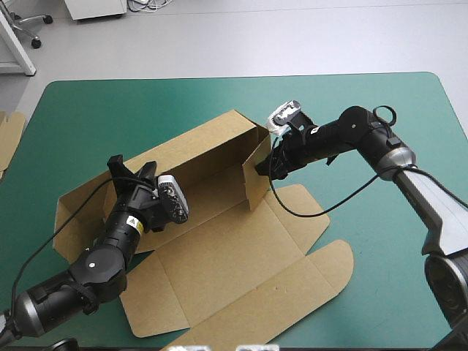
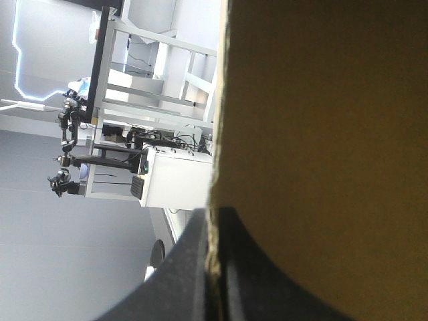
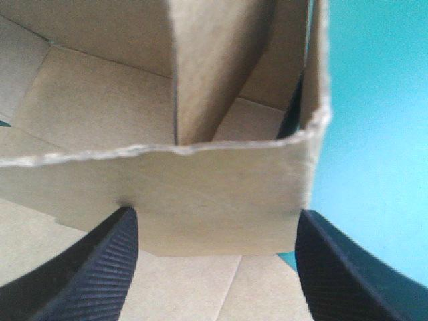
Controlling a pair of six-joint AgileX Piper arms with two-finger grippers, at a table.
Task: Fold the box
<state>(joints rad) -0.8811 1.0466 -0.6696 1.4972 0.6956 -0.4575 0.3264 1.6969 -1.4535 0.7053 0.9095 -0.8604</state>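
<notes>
Box (image 1: pixel 219 248) half built.
Left fingers (image 2: pixel 254 287) pinch a wall (image 2: pixel 321 134); right fingers (image 3: pixel 87 267) released, so the end flap (image 3: pixel 214 194) may flop.

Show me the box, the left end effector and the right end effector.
box (image 1: pixel 219 248), high view, on its flat front panel.
left end effector (image 2: pixel 214 231), left wrist view, between its shut fingers.
right end effector (image 3: pixel 214 217), right wrist view, between its open fingers.

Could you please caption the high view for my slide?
Left gripper holds a raised wall of the box; open right gripper reaches the end flap.
</notes>
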